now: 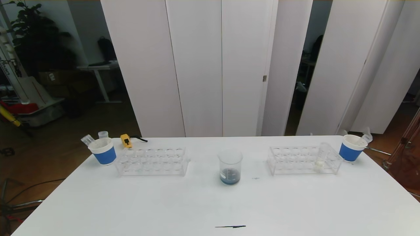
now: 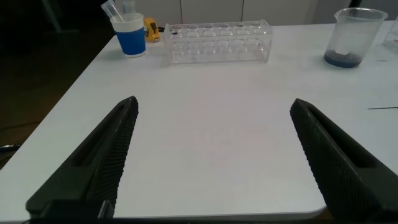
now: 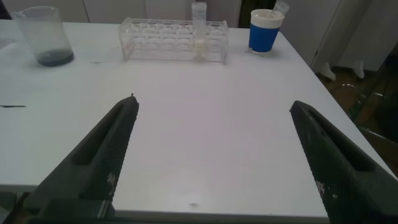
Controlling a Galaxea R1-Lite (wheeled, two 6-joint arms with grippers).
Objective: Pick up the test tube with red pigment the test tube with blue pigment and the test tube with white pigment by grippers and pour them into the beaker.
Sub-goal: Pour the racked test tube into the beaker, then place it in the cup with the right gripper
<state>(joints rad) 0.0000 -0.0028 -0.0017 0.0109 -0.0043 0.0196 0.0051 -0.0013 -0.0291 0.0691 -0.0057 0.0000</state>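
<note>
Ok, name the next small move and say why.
Probably send the open right tool toward the test tube with white pigment upright in the right rack: the beaker already holds dark blue liquid, and this tube looks unpoured.

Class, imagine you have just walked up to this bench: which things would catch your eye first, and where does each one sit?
The beaker stands mid-table with dark blue liquid at its bottom. On the right, the test tube with white pigment stands alone in the right rack, beside a blue paper cup. On the left, an empty-looking rack sits next to another blue cup holding used tubes.
</note>
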